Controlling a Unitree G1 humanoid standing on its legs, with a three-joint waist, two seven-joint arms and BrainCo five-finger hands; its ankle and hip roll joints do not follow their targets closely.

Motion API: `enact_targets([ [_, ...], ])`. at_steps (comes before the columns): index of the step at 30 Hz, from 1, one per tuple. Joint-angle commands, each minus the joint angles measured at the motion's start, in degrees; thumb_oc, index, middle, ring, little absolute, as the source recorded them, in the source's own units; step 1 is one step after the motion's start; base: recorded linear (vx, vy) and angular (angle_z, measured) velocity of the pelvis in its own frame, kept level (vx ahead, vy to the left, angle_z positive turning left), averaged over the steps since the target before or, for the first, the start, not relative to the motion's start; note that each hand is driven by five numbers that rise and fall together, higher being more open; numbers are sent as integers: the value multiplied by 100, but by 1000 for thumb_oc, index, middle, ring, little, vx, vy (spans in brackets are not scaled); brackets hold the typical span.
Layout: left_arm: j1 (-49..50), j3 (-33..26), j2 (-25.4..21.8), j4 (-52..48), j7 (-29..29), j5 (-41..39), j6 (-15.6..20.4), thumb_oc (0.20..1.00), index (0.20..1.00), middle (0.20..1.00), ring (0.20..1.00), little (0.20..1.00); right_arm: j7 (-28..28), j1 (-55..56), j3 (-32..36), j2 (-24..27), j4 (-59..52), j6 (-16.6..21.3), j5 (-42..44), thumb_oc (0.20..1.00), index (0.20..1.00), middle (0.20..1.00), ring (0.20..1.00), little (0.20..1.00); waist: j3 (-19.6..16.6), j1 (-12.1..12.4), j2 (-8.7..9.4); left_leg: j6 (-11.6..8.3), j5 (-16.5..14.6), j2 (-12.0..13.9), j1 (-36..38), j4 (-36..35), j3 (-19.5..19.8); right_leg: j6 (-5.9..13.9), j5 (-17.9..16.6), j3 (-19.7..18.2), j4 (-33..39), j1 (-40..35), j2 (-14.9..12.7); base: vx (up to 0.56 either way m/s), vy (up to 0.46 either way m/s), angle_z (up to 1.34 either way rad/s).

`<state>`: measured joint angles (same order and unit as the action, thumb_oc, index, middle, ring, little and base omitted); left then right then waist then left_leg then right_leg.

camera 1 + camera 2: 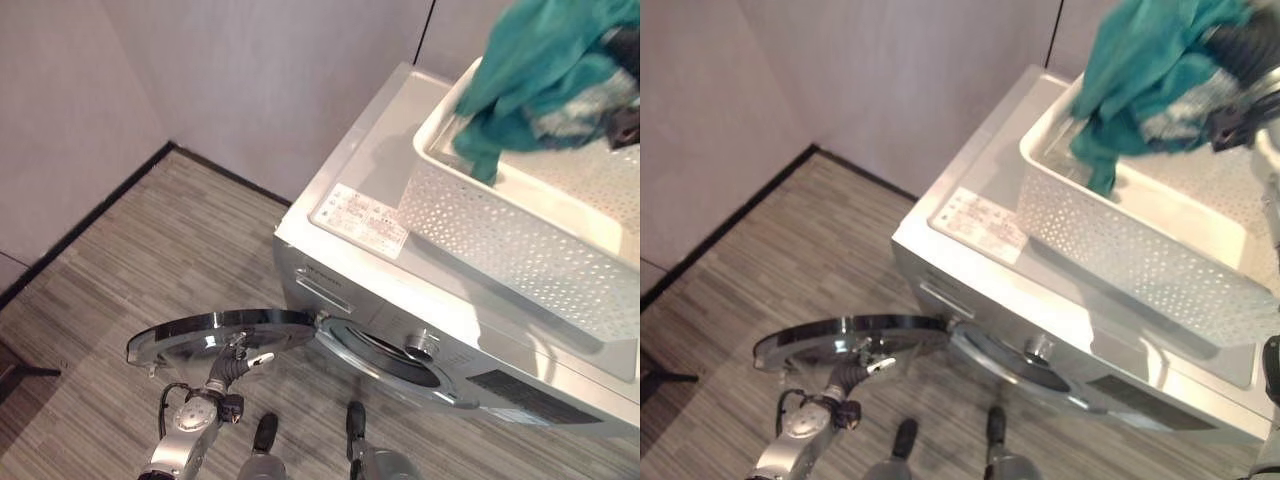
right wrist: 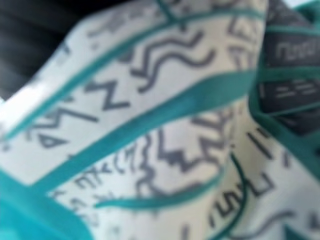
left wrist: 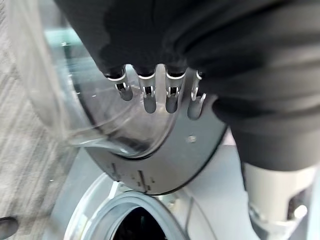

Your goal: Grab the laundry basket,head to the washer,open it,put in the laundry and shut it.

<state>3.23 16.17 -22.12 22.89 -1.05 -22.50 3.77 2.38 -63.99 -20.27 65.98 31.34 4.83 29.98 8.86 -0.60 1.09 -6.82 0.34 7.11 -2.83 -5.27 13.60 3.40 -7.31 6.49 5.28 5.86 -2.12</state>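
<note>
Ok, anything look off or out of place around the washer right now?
Nothing stands out. The washer door is swung open with the left hand at it, the basket sits squarely on the washer, and the teal laundry hangs above it.

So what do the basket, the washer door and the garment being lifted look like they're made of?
Basket: matte white plastic, judging by its perforated rigid walls. Washer door: shiny dark ring around a clear bowl, glass or plastic. Garment: soft teal fabric, with a white patterned part, draping in folds.
</note>
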Motion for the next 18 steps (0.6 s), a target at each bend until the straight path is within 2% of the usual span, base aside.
enact_targets([
  [1,-167,221,-115,-132,-66,-29,194,1000,1000,1000,1000,1000,689,-450,163,235,64,366,149,200,200,200,200,200,-475,114,179,159,-377,128,439,27,-155,652,692,-445,-889,236,-689,32,71,-3],
  [5,-184,212,-100,-139,-133,22,168,1000,1000,1000,1000,1000,1024,-314,534,258,-28,349,-103,200,200,200,200,200,-563,70,179,226,-457,64,550,27,-198,686,670,-491,-922,177,-737,4,76,-6],
  [6,-196,207,-54,-122,-201,92,162,1000,1000,1000,1000,1000,1345,-211,754,310,-81,267,-511,200,200,200,200,200,-616,23,180,283,-519,-17,618,27,-248,737,606,-539,-914,166,-780,11,130,-5],
  [9,-227,192,-11,-150,-270,184,168,1000,1000,1000,1000,1000,1695,260,1309,318,-208,269,-857,200,200,200,200,200,-633,-60,184,396,-611,-137,721,27,-353,846,499,-642,-968,209,-852,-8,129,-17],
  [12,-242,187,-2,-122,-304,235,173,1000,1000,1000,1000,1000,1872,672,1695,348,-319,164,-1154,200,200,200,200,200,-626,-102,210,462,-666,-211,809,27,-447,909,410,-737,-995,230,-897,-19,123,-22],
  [13,-209,136,27,-131,-322,269,180,1000,1000,1000,1000,1000,2057,983,1958,448,-355,46,-1545,200,200,200,200,200,-613,-168,209,521,-711,-282,867,27,-531,970,304,-796,-1007,255,-954,-15,135,-23],
  [15,-210,154,3,-131,-323,270,181,1000,1000,1000,1000,1000,2059,1084,2054,439,-392,37,-1558,200,200,200,200,200,-608,-132,237,526,-712,-290,881,27,-549,975,299,-816,-1003,251,-957,-28,99,-28],
  [16,-200,106,50,-94,-343,319,209,1000,1000,1000,1000,1000,2124,1443,2383,530,-337,40,-1551,200,200,200,200,200,-582,-235,259,591,-754,-400,920,27,-663,1089,68,-900,-1002,295,-1046,-47,130,-27],
  [18,-209,76,32,-52,-338,335,207,1000,1000,1000,1000,1000,2179,1802,2733,608,-254,34,-1484,200,200,200,200,200,-571,-269,290,642,-798,-499,980,27,-780,1147,-60,-954,-940,299,-1128,-58,160,-17],
])
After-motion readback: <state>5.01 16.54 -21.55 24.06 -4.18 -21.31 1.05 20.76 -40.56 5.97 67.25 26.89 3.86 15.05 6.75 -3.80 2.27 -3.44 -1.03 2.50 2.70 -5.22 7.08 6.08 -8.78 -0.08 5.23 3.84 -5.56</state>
